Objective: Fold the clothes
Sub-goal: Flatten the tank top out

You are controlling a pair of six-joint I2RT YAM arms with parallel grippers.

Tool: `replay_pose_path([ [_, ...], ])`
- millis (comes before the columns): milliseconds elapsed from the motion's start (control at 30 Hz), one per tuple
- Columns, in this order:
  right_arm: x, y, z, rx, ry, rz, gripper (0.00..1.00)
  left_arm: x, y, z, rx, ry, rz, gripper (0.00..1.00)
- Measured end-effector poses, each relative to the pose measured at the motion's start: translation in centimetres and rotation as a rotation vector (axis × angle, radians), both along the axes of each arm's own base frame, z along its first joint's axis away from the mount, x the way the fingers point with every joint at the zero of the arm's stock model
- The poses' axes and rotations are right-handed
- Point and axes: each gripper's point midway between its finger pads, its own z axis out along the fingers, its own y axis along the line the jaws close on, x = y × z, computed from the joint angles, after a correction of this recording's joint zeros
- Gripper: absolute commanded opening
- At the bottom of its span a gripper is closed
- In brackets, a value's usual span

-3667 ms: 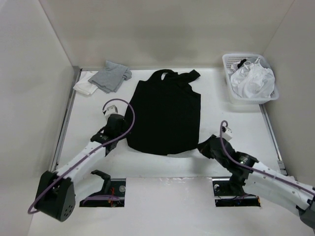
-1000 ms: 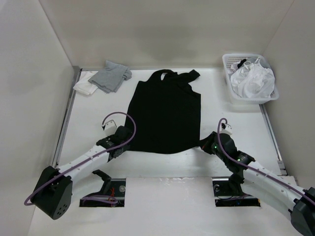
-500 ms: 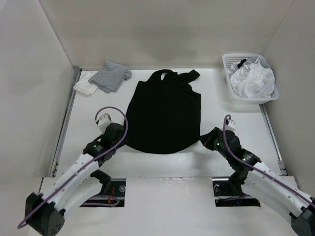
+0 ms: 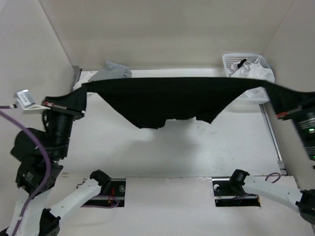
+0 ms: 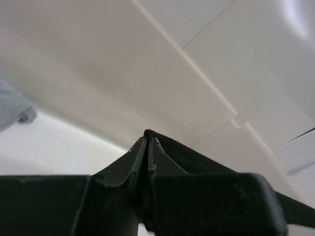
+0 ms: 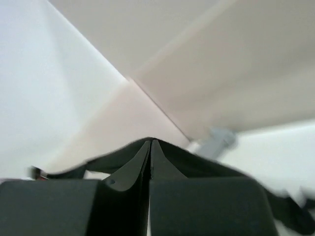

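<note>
While your left gripper [image 5: 147, 142] and right gripper [image 6: 150, 142] each stayed clenched on an end of it, the black T-shirt [image 4: 162, 101] hung in the air, unfolded.
Stretched taut between the two grippers, its middle sagged below them. By my judgement no fold was finished, so you had the laying flat and every fold left. Counted, largest first: one T-shirt; one basket [image 4: 229, 64] just beyond the right gripper, its white garments [image 4: 253, 69] too bunched to number; one grey garment [image 4: 115, 71] just beyond the left gripper; two grippers.
</note>
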Motion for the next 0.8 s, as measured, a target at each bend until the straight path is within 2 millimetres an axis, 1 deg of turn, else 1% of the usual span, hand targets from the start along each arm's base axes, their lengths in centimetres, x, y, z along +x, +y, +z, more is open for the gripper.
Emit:
replay_pose_path([
  [33,-0.9,-0.9,2.7,0.029,-0.044,0.009,0.00,-0.4,0.2,1.9,-0.017,-0.043,-0.001,0.02],
  [67,-1.7,-1.7,5.0,0.056,-0.081,0.017,0.00,-0.7,0.4,3.3,-0.029,-0.076,-0.001,0.02],
  [133,-2.4,-2.9,7.9,0.084,-0.125,0.015,0.00,-1.0,0.5,5.9,-0.044,-0.134,-0.001,0.03],
  [167,-2.3,-3.2,8.7,0.084,-0.133,0.002,0.00,-0.9,0.4,6.7,-0.044,-0.151,0.000,0.03],
  [233,-1.5,-2.9,9.0,0.054,-0.129,-0.035,0.00,0.0,-0.2,7.6,-0.029,-0.165,0.004,0.03],
  [267,-0.7,-2.3,8.8,0.025,-0.122,-0.062,0.00,0.9,-0.6,7.7,-0.014,-0.160,0.011,0.03],
  [300,0.5,-1.5,8.3,-0.016,-0.109,-0.104,0.00,2.0,-1.2,7.4,0.006,-0.147,0.020,0.03],
  [333,1.8,-0.8,7.6,-0.058,-0.095,-0.146,0.00,3.5,-1.8,7.0,0.030,-0.128,0.033,0.03],
  [400,5.6,0.8,5.4,-0.164,-0.055,-0.230,0.00,7.7,-2.9,5.1,0.090,-0.063,0.070,0.03],
  [467,10.6,1.9,2.5,-0.258,0.015,-0.281,0.00,13.0,-3.4,2.0,0.139,0.028,0.103,0.03],
  [500,13.5,2.3,0.7,-0.294,0.061,-0.288,0.00,15.8,-3.2,0.0,0.157,0.085,0.116,0.02],
  [533,16.0,2.5,-0.8,-0.318,0.102,-0.288,0.00,18.6,-3.0,-2.2,0.169,0.143,0.124,0.02],
  [567,18.9,2.8,-2.6,-0.338,0.151,-0.273,0.00,21.0,-2.8,-4.6,0.180,0.204,0.130,0.02],
  [633,24.2,3.0,-6.5,-0.363,0.254,-0.245,0.00,25.5,-2.5,-10.2,0.203,0.340,0.132,0.02],
  [667,26.7,3.0,-8.6,-0.373,0.307,-0.229,0.00,27.0,-2.3,-12.4,0.212,0.397,0.131,0.02],
  [700,28.7,3.1,-10.3,-0.377,0.353,-0.213,0.00,28.3,-2.2,-14.3,0.219,0.450,0.126,0.02],
  [733,30.6,3.3,-11.7,-0.379,0.394,-0.197,0.00,29.4,-2.1,-15.6,0.222,0.488,0.119,0.02],
  [767,32.0,3.6,-12.6,-0.378,0.421,-0.180,0.00,30.3,-2.1,-16.1,0.222,0.508,0.115,0.02],
  [800,33.1,3.9,-13.0,-0.372,0.436,-0.163,0.00,31.0,-2.1,-15.9,0.219,0.512,0.106,0.02],
])
